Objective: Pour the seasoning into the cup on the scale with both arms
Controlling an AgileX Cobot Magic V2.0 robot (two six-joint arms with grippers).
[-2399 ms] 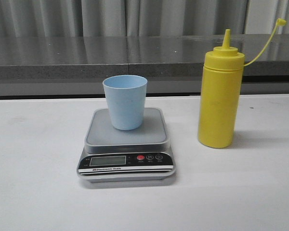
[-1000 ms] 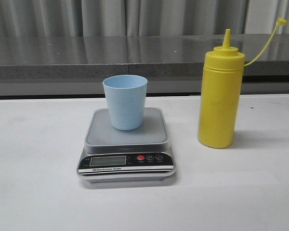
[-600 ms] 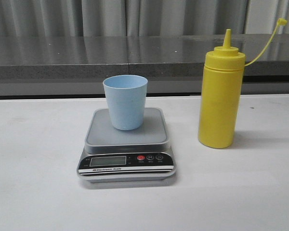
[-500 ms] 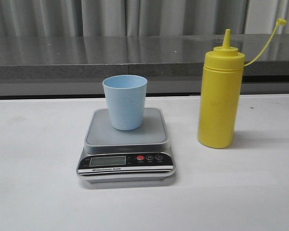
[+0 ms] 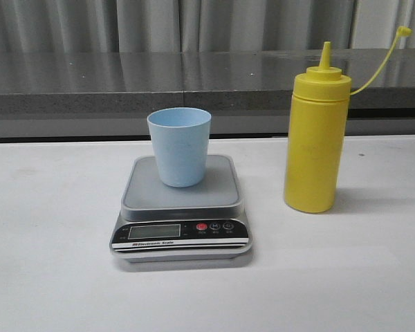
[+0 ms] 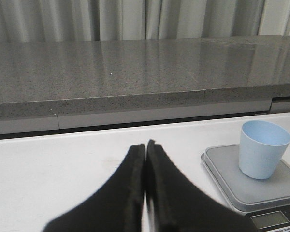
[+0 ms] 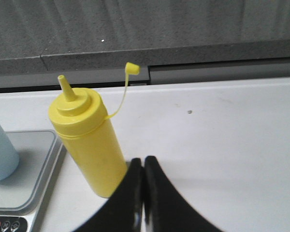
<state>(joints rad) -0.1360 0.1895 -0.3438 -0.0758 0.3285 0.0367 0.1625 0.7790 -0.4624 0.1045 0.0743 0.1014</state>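
Bottle (image 5: 316, 142) is standing upright on table (image 5: 48, 277) at 3 o'clock of cup (image 5: 180, 146) on scale (image 5: 182, 211); soft, slick plastic probably wanting a mid-body grip; left gripper (image 6: 145, 150) and right gripper (image 7: 143, 163) are sitting pinched closed, empty.

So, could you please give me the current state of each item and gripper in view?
squeeze bottle: upright on the table, nozzle uncapped, cap hanging on its strap, not held.
cup: upright on the scale platform, open side up; contents not visible.
scale: flat on the table, bearing the cup; display unreadable.
left gripper: shut, holding nothing.
right gripper: shut, holding nothing, up in the air, short of the bottle.
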